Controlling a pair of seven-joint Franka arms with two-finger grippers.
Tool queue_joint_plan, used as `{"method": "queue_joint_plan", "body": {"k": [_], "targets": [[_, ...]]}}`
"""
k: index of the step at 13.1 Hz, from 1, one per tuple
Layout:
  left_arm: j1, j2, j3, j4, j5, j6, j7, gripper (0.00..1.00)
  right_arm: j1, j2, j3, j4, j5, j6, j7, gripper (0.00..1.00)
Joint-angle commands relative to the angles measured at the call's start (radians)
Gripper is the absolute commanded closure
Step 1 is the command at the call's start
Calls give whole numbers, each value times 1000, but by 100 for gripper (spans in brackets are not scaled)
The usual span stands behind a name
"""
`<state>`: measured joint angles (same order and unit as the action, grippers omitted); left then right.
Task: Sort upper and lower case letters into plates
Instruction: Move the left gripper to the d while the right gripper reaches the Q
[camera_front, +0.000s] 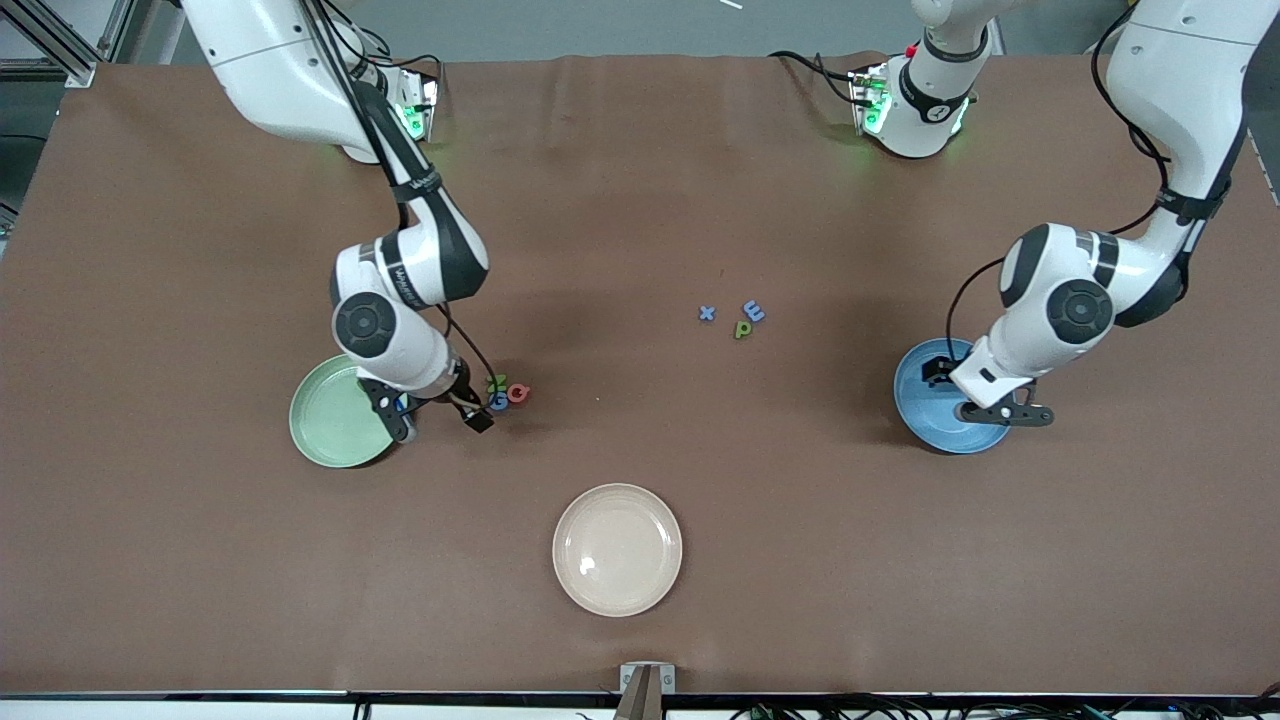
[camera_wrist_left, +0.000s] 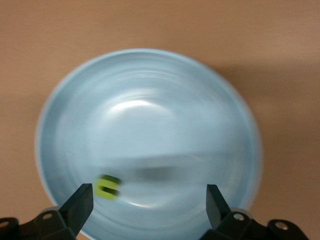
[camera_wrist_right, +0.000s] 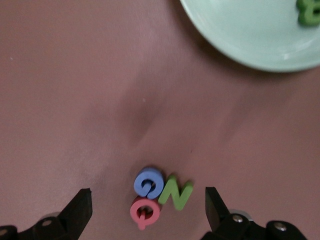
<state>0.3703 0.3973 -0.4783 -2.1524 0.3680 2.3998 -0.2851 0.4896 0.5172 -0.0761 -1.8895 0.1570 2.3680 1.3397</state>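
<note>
My right gripper (camera_front: 440, 418) is open and empty beside the light green plate (camera_front: 325, 420). In the right wrist view (camera_wrist_right: 148, 197) its fingers straddle a blue G (camera_wrist_right: 148, 182), a pink-red Q (camera_wrist_right: 144, 212) and a green N (camera_wrist_right: 176, 192), which touch each other on the table (camera_front: 507, 391). A green letter (camera_wrist_right: 307, 12) lies in the green plate (camera_wrist_right: 240, 35). My left gripper (camera_front: 1000, 412) hangs open and empty over the blue plate (camera_front: 925, 400). A yellow-green letter (camera_wrist_left: 108, 186) lies in that plate (camera_wrist_left: 150, 90), near one finger of my left gripper (camera_wrist_left: 150, 200).
A blue x (camera_front: 707, 313), a blue E (camera_front: 753, 311) and a green p (camera_front: 743, 328) lie close together mid-table. A cream plate (camera_front: 617, 549) sits nearer to the front camera, midway between the two arms.
</note>
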Motion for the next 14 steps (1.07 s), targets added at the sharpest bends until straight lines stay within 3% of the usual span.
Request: {"method": "queue_joint_plan", "body": {"k": [1, 5, 14], "targets": [[9, -31, -110, -11, 6, -41, -176, 1, 38, 49, -11, 44, 3, 2, 127, 0], [-33, -2, -241, -4, 35, -39, -354, 0, 59, 83, -11, 44, 4, 56, 199, 1], [-286, 116, -247, 94, 38, -31, -373, 1, 84, 109, -10, 47, 15, 70, 357, 13]]}}
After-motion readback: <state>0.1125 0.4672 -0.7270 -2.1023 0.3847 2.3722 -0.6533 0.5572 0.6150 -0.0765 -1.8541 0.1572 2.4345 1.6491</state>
